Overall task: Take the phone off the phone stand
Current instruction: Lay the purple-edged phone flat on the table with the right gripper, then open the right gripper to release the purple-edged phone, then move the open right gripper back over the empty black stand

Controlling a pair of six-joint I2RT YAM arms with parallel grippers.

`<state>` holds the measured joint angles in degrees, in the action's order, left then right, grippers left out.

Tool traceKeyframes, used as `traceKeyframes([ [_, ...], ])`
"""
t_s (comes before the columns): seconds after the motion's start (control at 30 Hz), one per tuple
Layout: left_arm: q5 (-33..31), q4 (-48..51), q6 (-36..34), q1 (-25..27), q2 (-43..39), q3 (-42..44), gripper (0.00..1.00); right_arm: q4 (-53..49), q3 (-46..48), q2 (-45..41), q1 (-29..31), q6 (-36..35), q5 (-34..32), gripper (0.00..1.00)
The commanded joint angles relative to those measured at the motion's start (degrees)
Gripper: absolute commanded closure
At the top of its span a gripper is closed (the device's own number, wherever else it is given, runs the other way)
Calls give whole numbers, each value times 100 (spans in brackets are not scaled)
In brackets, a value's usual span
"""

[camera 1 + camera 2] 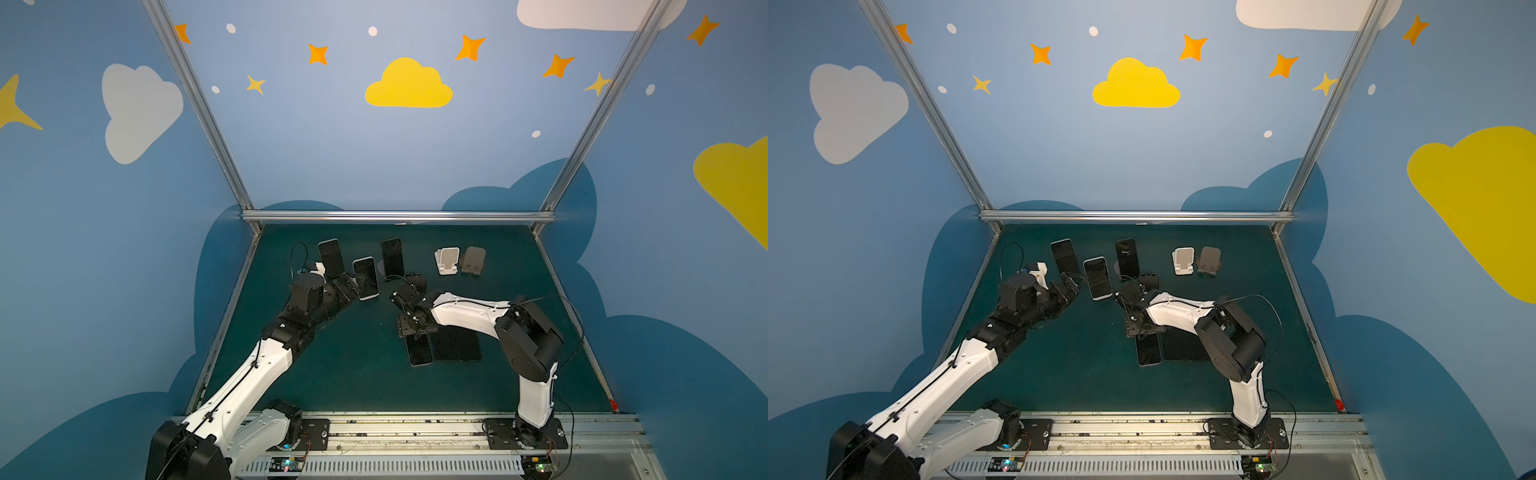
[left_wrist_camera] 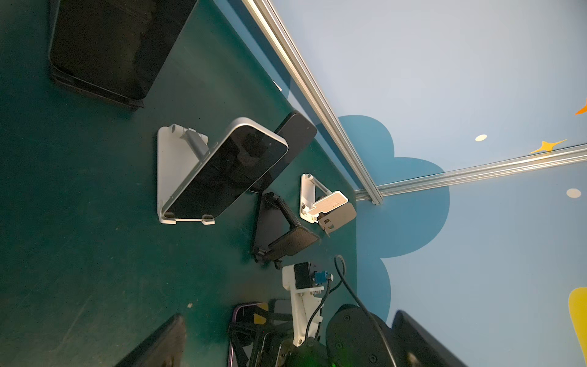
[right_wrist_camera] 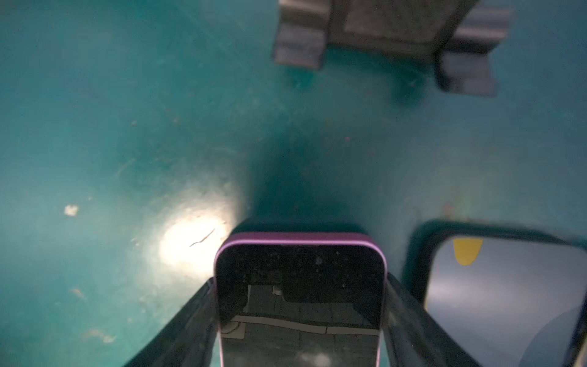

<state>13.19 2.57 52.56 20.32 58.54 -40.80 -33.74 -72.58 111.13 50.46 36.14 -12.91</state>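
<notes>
A purple-edged phone (image 3: 298, 302) lies low over the green table (image 3: 127, 143), beside a larger dark device (image 3: 508, 302). My right gripper (image 3: 300, 279) straddles its far end, and both fingers press its long sides; in both top views the gripper (image 1: 415, 327) covers that end of the phone (image 1: 419, 351). Just beyond stands an empty black phone stand (image 3: 381, 28). My left gripper (image 1: 349, 284) hangs wide open, holding nothing, right beside a silver-framed phone (image 2: 228, 178) that leans on a white stand (image 2: 171, 171).
Two more phones (image 1: 331, 257) (image 1: 392, 257) lean upright at the back. An empty white stand (image 1: 448, 261) and a grey stand (image 1: 473, 259) sit at the back right. Aluminium frame rails (image 1: 395, 216) edge the table.
</notes>
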Motion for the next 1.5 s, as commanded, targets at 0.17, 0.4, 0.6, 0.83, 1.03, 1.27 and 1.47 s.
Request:
traceKeyframes([
  [0.17, -68, 17, -35, 16, -89, -20, 0, -1027, -67, 261, -115, -125, -475, 14],
  [0.4, -286, 22, -114, 10, -194, -18, 0, -1087, -189, -174, -28, -142, -424, 11],
  [0.6, -361, 43, -160, 2, -318, -7, 0, -1271, -401, -705, -17, -298, -233, 11],
  [0.83, -191, 6, -74, -7, -299, -25, 0, -1532, -863, -712, -99, -500, -696, 11],
  [1.03, -244, 7, -61, -7, -390, -8, 0, -1042, -1476, -600, -568, -943, -304, 10],
  [1.27, -271, -2, -48, -15, -387, 6, 0, -1024, -2617, 279, -1060, -1091, 413, 9],
  [1.47, -178, -37, -4, -38, -337, 1, 0, -1227, -3315, 995, -1137, -1150, 391, 9],
])
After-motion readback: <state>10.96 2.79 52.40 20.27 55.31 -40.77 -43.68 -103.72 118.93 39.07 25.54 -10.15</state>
